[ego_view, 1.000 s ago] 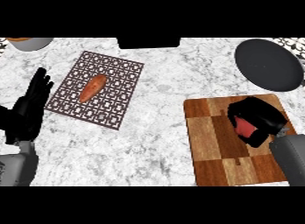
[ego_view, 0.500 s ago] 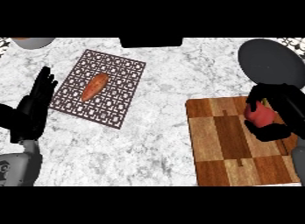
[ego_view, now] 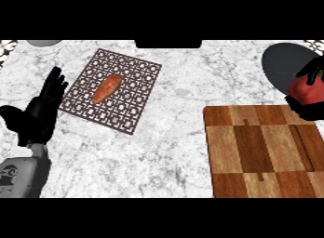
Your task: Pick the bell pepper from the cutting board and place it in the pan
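The right robot hand [ego_view: 314,100] is at about three o'clock in the head view, and its fingers are curled around the red bell pepper [ego_view: 310,89], so the pepper is enclosed in this hand and held up, off the cutting board [ego_view: 271,153]. The board lies at about five o'clock, just below the hand, with nothing on it. The dark pan [ego_view: 288,62] is at about two o'clock, and the pepper sits over its lower right rim, I think because this is the way to the place of release. The left robot hand [ego_view: 37,116] rests at nine o'clock, fingers straight and holding nothing, beside a patterned mat [ego_view: 134,74] with an orange vegetable [ego_view: 107,88] on the marble counter [ego_view: 172,139].
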